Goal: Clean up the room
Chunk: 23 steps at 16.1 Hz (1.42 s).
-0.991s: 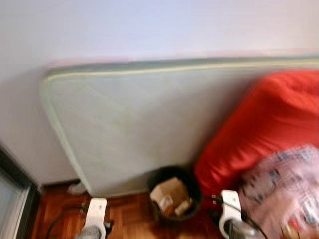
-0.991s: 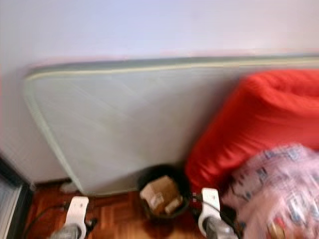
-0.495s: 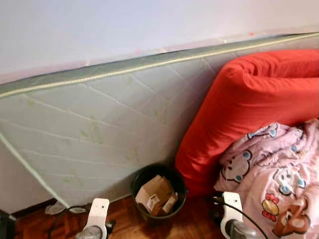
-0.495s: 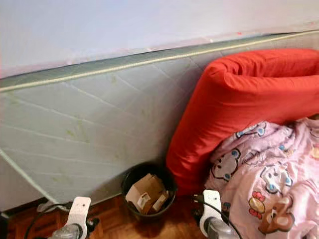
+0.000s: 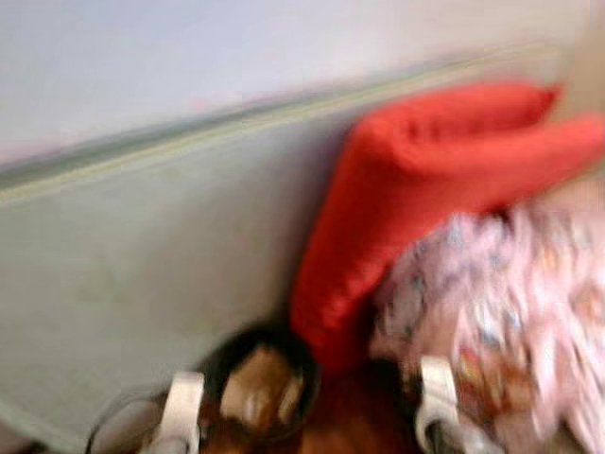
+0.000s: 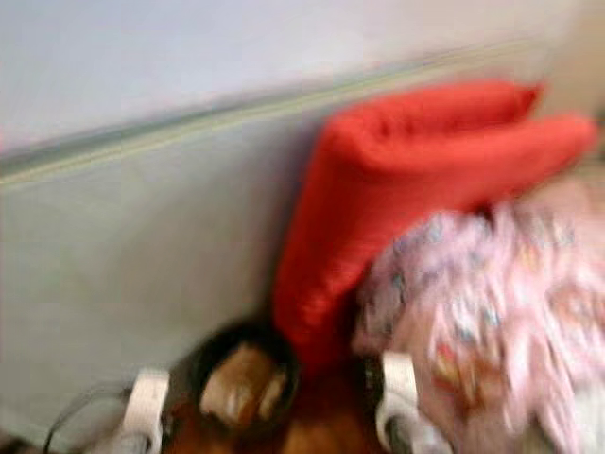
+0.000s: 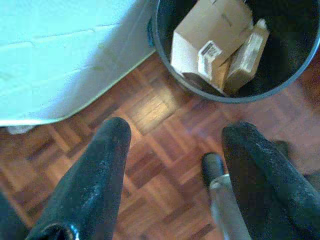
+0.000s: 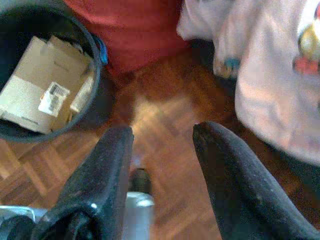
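A black waste bin (image 5: 260,383) stands on the wood floor against a pale mattress (image 5: 142,255); cardboard boxes (image 7: 215,42) lie inside it. The head views are blurred. A red cushion (image 5: 416,180) leans on the mattress beside the bin, and a pink patterned blanket (image 5: 510,303) lies to its right. My left gripper (image 7: 175,150) hangs open above the parquet just short of the bin (image 7: 280,75), nothing between its fingers. My right gripper (image 8: 162,137) is open over the floor between the bin (image 8: 50,75) and the blanket (image 8: 270,75), holding nothing.
The mattress stands on edge against a white wall (image 5: 189,57). A black cable (image 6: 80,411) loops from my left gripper at the lower left. Parquet floor (image 8: 160,105) shows between the bin and the blanket.
The whole picture has shifted left and blurred, so the camera is turning right. The bin, cushion and blanket keep their places relative to each other. Both arms have shifted and turned a little at the same height.
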Tool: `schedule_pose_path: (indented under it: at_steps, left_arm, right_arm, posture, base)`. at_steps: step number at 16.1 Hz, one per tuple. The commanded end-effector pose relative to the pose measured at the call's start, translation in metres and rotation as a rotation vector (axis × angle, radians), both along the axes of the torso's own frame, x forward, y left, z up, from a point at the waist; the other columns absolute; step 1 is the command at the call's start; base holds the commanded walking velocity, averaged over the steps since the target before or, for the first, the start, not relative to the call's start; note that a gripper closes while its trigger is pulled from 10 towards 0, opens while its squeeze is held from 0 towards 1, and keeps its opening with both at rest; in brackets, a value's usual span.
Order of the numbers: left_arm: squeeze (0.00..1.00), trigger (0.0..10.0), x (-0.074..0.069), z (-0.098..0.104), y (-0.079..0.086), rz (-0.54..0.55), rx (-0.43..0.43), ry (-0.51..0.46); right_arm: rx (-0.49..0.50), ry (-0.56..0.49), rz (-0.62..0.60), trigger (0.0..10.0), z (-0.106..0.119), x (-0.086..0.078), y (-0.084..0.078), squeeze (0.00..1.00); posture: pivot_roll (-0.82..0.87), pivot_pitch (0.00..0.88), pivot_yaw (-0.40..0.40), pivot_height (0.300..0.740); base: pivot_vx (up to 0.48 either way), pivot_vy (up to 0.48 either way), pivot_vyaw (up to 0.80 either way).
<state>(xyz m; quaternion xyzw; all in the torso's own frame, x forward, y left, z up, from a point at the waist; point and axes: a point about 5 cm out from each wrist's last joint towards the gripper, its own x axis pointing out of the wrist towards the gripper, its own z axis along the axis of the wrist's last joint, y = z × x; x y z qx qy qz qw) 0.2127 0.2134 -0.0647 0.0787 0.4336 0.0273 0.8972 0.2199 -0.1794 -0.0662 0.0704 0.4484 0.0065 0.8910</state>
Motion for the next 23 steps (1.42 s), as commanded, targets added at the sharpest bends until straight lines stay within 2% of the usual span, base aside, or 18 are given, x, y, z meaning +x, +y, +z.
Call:
schedule_pose_path:
  at_steps: [1,7,11,12,15,17,18,19,23]
  left_arm:
    - [0.0,10.0,-0.002,-0.002,-0.005,-0.002,-0.011,0.017]
    - [0.0,10.0,0.001,-0.001,-0.007,-0.002,-0.015,0.014]
    - [0.0,10.0,0.003,0.0,-0.008,0.002,-0.016,0.01]
    - [0.0,10.0,0.003,0.0,-0.007,0.002,-0.014,0.008]
    - [0.0,10.0,0.005,0.001,-0.005,0.001,-0.009,0.005]
    - [0.0,10.0,0.005,0.002,-0.004,-0.001,-0.006,0.004]
    - [0.0,10.0,0.005,0.002,-0.004,-0.002,-0.005,0.003]
    - [0.0,10.0,0.005,0.002,-0.004,0.0,-0.005,0.002]
    - [0.0,10.0,0.004,0.002,-0.003,0.002,-0.002,0.001]
  right_arm:
    - [-0.015,0.009,-0.004,10.0,-0.001,-0.002,-0.005,0.0]
    - [-0.019,-0.005,-0.019,10.0,0.001,0.001,-0.008,0.0]
    - [-0.057,-0.144,-0.065,10.0,0.01,0.011,-0.012,0.0]
    - [-0.079,-0.237,-0.074,10.0,0.017,0.017,-0.013,0.0]
    - [-0.09,-0.382,-0.043,10.0,0.028,0.026,-0.011,0.0]
    - [-0.079,-0.388,-0.053,10.0,0.029,0.026,-0.009,0.0]
    - [-0.121,-0.395,0.025,10.0,0.03,0.028,-0.008,0.0]
    - [-0.124,-0.401,0.035,10.0,0.03,0.028,-0.007,0.0]
    - [-0.131,-0.453,-0.036,10.0,0.033,0.027,-0.009,0.0]
  posture:
    - [-0.04,0.0,-0.033,0.74]
    - [-0.04,0.0,-0.041,0.74]
    - [-0.04,0.0,-0.039,0.74]
    - [-0.05,0.0,-0.036,0.74]
    - [-0.07,0.0,-0.03,0.74]
    - [-0.08,0.0,-0.024,0.74]
    - [-0.08,0.0,-0.024,0.74]
    - [-0.09,0.0,-0.022,0.74]
    - [-0.1,0.0,-0.019,0.74]
  base:
    - [0.0,0.0,-0.79]
    - [0.0,0.0,-0.78]
    - [0.0,0.0,0.0]
    - [0.0,0.0,0.0]
    - [0.0,0.0,0.0]
    - [0.0,0.0,0.0]
    - [0.0,0.0,0.0]
    - [0.0,0.0,0.0]
    - [0.0,0.0,0.0]
